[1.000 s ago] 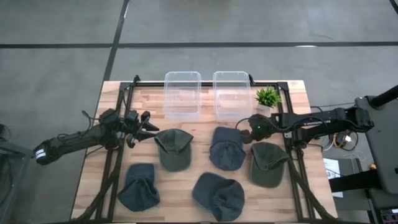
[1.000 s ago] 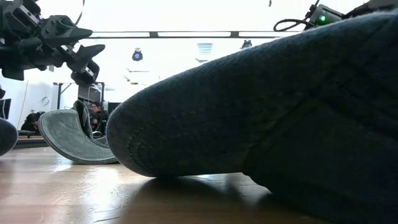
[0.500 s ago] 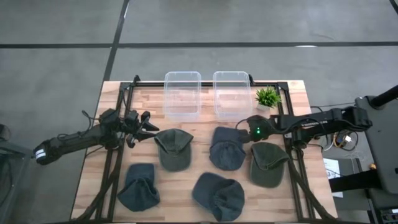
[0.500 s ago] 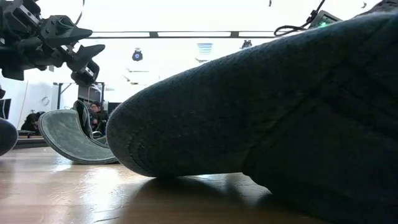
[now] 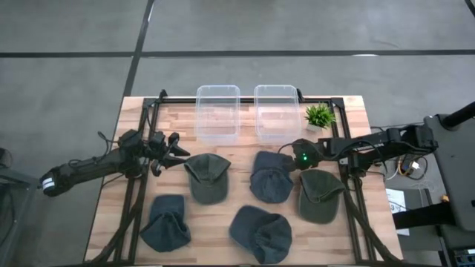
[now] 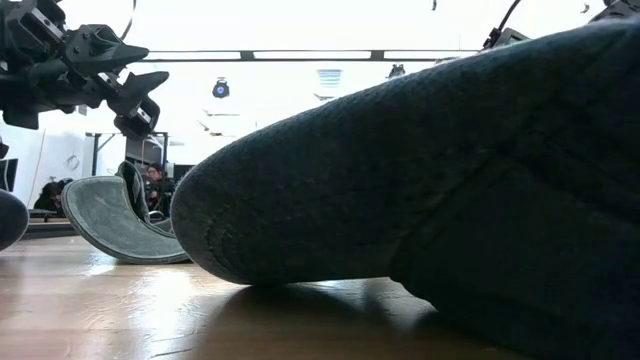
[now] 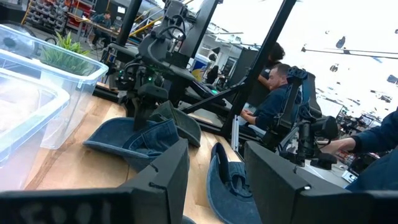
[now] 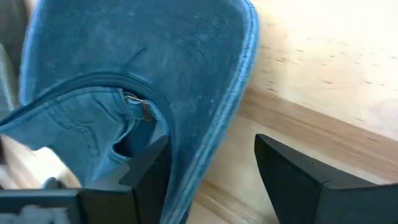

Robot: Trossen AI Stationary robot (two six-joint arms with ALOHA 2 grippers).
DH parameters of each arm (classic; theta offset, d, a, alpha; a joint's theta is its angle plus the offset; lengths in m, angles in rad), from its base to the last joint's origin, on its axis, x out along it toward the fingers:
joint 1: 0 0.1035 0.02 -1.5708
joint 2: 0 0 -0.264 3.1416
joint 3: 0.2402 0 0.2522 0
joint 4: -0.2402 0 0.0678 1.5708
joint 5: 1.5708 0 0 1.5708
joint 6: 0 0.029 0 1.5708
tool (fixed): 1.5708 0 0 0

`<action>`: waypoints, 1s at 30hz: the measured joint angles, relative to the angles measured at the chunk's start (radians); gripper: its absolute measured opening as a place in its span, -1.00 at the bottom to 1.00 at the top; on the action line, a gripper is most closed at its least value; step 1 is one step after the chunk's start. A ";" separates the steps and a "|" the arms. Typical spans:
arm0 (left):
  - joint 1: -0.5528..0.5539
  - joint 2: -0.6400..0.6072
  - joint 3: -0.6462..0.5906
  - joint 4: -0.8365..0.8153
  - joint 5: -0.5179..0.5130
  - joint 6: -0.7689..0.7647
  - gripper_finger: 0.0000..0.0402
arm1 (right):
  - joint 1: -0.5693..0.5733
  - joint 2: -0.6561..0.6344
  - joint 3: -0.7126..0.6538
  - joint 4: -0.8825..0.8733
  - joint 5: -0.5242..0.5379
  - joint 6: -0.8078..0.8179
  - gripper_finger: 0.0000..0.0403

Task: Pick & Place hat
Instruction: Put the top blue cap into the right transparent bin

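High view, table (image 5: pixel 356 111): wooden top carrying two clear bins (image 5: pixel 217 113) at the far edge, a small plant (image 5: pixel 319 116) beside them, and five hats
High view, hats: green hat (image 5: pixel 206 176) left of centre; blue hat (image 5: pixel 270 176) at centre; a second green hat (image 5: pixel 320 194) to its right; two blue hats (image 5: pixel 165 222) along the near edge
High view, left pincer (image 5: pixel 175 148): above the table just left of the green hat, fingers spread, holding nothing
High view, right pincer (image 5: pixel 291 156): at the far right edge of the central blue hat, green light lit on the wrist
Low view: a blue hat (image 6: pixel 420 190) fills most of the frame; left pincer (image 6: pixel 135 90) hangs above the table, fingers apart; a green hat (image 6: pixel 120 220) lies tilted behind it
Left wrist view: own fingers (image 7: pixel 168 180) wide apart, nothing between them; right pincer (image 7: pixel 146 109) farther off, down on the blue hat (image 7: pixel 134 140); people sit in the room beyond
Right wrist view: own fingers (image 8: pixel 292 180) stand wide, one on each side of the brim edge of the blue hat (image 8: pixel 143 68); whether they touch it cannot be told
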 joint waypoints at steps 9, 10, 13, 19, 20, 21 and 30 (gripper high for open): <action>0.000 0.000 0.000 0.000 0.000 0.000 -0.25 | 0.000 -0.007 0.001 0.000 0.001 -0.015 -0.40; 0.000 0.000 0.000 0.000 0.000 0.000 -0.25 | 0.000 -0.008 0.001 0.000 0.001 -0.019 -0.46; 0.000 0.000 0.000 0.000 0.000 0.000 -0.25 | 0.000 -0.008 0.001 0.000 0.001 -0.034 -0.69; 0.000 0.000 0.000 0.000 0.000 0.000 -0.25 | 0.020 -0.017 0.024 0.001 0.002 -0.065 -0.93; 0.000 0.000 0.000 0.000 0.000 0.000 -0.25 | 0.024 -0.021 0.032 -0.001 0.004 -0.074 -0.93; 0.000 0.000 0.000 0.000 0.000 0.000 -0.25 | 0.029 -0.024 0.042 -0.004 0.006 -0.083 -0.93; 0.000 0.000 0.002 0.000 0.000 0.000 -0.25 | 0.074 -0.069 0.224 -0.019 0.010 -0.208 -0.94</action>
